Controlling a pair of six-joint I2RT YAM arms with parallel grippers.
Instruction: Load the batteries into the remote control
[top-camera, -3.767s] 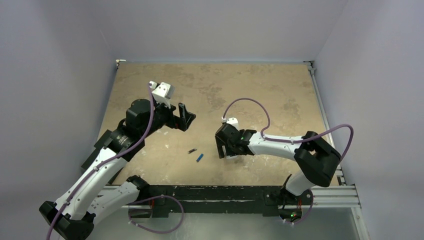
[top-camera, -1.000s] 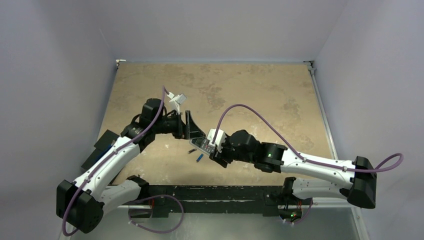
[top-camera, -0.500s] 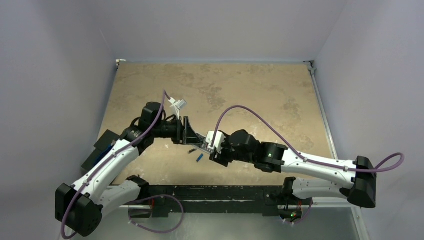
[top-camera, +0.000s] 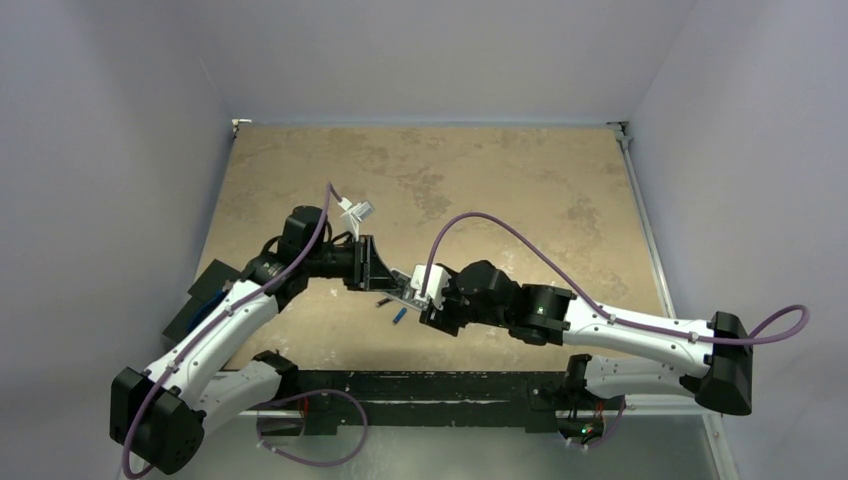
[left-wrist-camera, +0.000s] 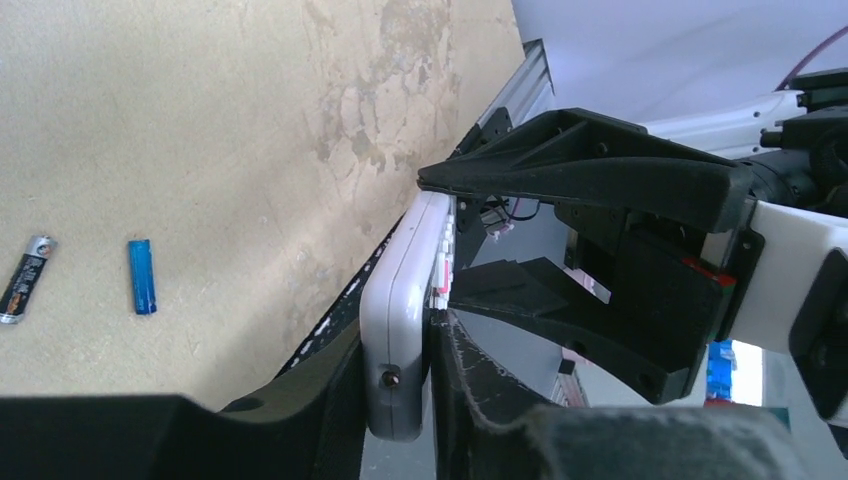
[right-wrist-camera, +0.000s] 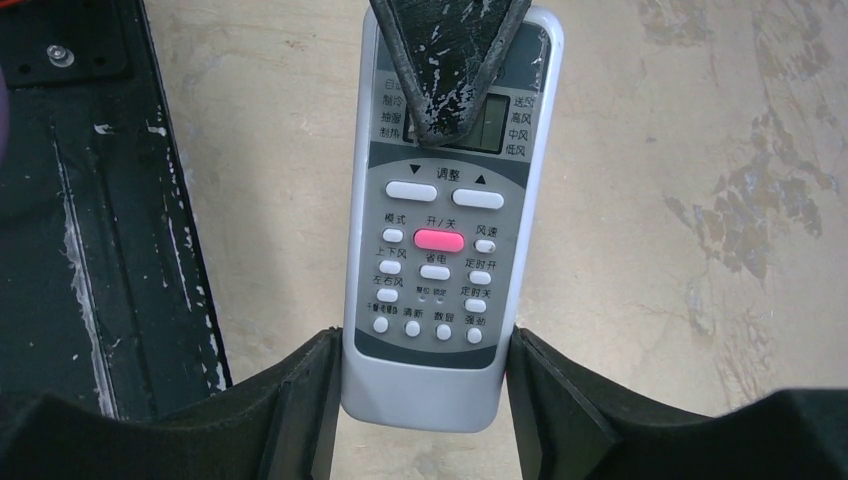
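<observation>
The white remote control (top-camera: 405, 285) (right-wrist-camera: 440, 250) hangs in the air above the table between both arms, its buttons turned toward the right wrist camera. My right gripper (right-wrist-camera: 425, 345) (top-camera: 425, 300) is shut on its lower end, one finger on each long side. At the screen end, my left gripper (left-wrist-camera: 400, 350) (top-camera: 383, 268) is shut across face and back; one of its fingers (right-wrist-camera: 450, 60) covers the screen. Two batteries lie on the table just below: a dark one (left-wrist-camera: 27, 278) (top-camera: 383, 300) and a blue one (left-wrist-camera: 142, 276) (top-camera: 399, 316), side by side and apart.
The black front rail (right-wrist-camera: 100, 200) of the table runs close beside the remote and batteries. Light grey walls (top-camera: 120, 150) close in the tan tabletop (top-camera: 500, 180) on three sides. Purple cables loop over both arms.
The left gripper's jaws have narrowed from wide apart to pressing on the remote's screen end. The right gripper keeps its hold. Further back, the right arm carried the remote over to the left arm.
</observation>
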